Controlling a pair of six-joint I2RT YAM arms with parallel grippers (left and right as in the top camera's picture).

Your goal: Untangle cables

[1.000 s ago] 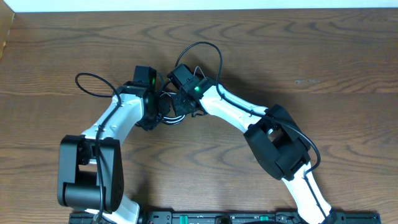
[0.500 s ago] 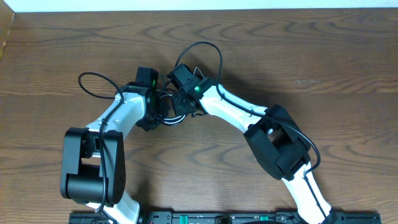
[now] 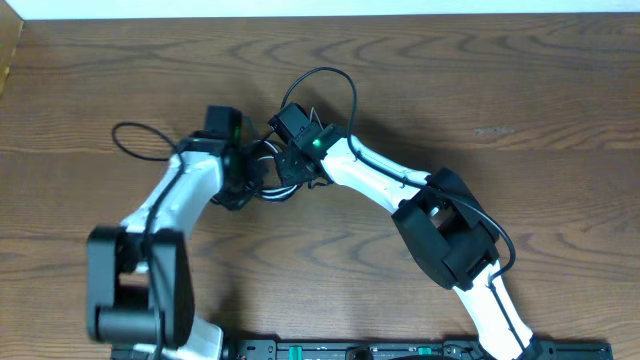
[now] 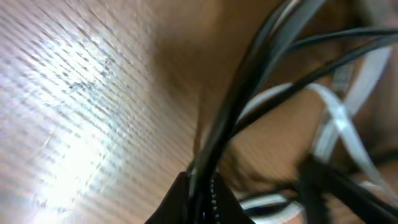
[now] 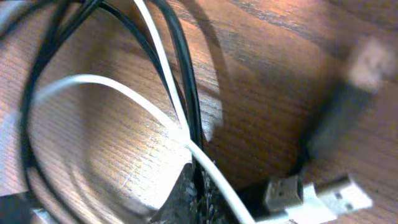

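The black and white cables (image 3: 266, 172) lie tangled on the table between my two grippers. In the left wrist view my left gripper (image 4: 200, 198) is shut on the black cable (image 4: 249, 81), which runs up and right; white cable (image 4: 333, 115) loops lie behind it. In the right wrist view my right gripper (image 5: 198, 193) is shut on the black cable (image 5: 183, 68), with the white cable (image 5: 93, 81) crossing just over the jaws. A white USB plug (image 5: 314, 196) and a blurred black plug (image 5: 339, 121) lie to the right. Overhead, the left gripper (image 3: 238, 182) and right gripper (image 3: 292, 168) are close together.
The brown wooden table (image 3: 480, 90) stretches all round. Thicker black arm wires (image 3: 335, 75) loop out from the left arm (image 3: 130, 135) and above the right arm. The arm bases stand at the front edge.
My left arm has swung to the left and its wire loop moved left with it. The gap between the grippers is a little wider. The right arm has stayed put.
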